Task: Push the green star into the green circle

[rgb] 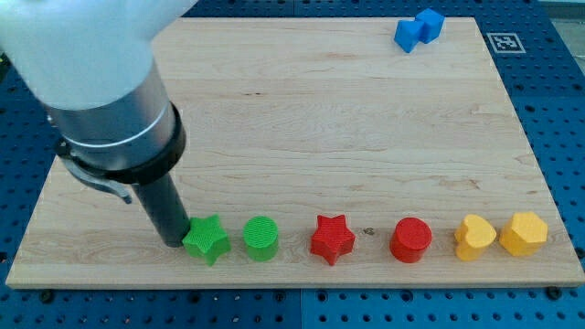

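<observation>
At the lower left of the frame, my tip (175, 243) presses against the green star (207, 239) from its left; being a bare rod, it grips nothing. The green circle (260, 238) sits just right, a sliver apart, so one short push remains.

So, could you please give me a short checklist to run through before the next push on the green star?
1. My tip at the green star's left side, opposite the target: ok.
2. Tip actually touching the star: cannot tell; they look flush.
3. Green circle directly right of the star, on the push line: ok.
4. Gap between star and circle free of other blocks: ok.
5. Room behind the circle: ok; the red star stands apart, further right.
6. Star and circle clear of the board's bottom edge: ok, though close.
</observation>
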`<action>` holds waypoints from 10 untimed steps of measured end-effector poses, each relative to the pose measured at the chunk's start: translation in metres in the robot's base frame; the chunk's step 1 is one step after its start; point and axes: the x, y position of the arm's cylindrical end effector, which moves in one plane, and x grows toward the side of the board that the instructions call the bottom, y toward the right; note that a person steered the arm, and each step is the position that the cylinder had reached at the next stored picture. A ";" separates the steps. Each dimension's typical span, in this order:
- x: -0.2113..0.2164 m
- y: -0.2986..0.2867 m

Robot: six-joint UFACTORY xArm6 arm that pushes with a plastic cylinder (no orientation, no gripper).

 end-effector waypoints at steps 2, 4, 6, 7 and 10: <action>-0.008 0.019; -0.117 0.043; -0.186 0.147; -0.186 0.215; -0.245 0.383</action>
